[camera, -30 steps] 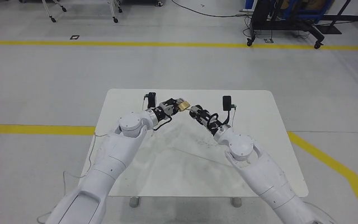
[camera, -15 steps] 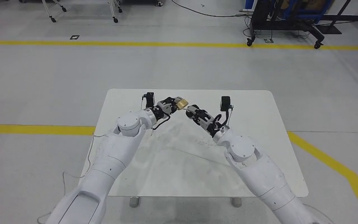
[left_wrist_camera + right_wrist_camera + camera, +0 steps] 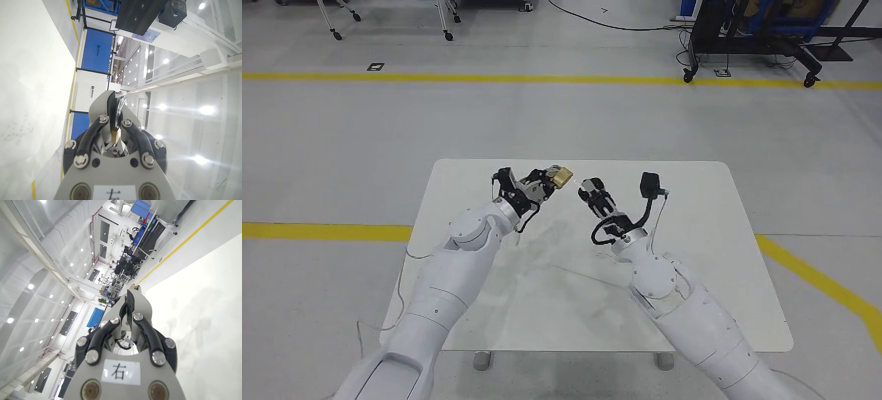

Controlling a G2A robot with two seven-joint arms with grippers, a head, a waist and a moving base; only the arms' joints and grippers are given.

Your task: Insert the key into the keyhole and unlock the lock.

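You had a white worktop [image 3: 712,220] with rounded corners on a pale grey floor [image 3: 542,120]. One yellow line [image 3: 442,77] crossed the floor beyond its far edge, and another [image 3: 312,231] ran out from its left side. At the far right stood a dark wheeled cart [image 3: 752,40], with a black cable [image 3: 602,22] trailing left of it. Wheeled legs [image 3: 337,25] showed at the far left, near a small dark floor plate [image 3: 375,67].

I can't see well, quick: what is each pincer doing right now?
Left pincer: closed, holding the lock.
Right pincer: closed, holding the key.
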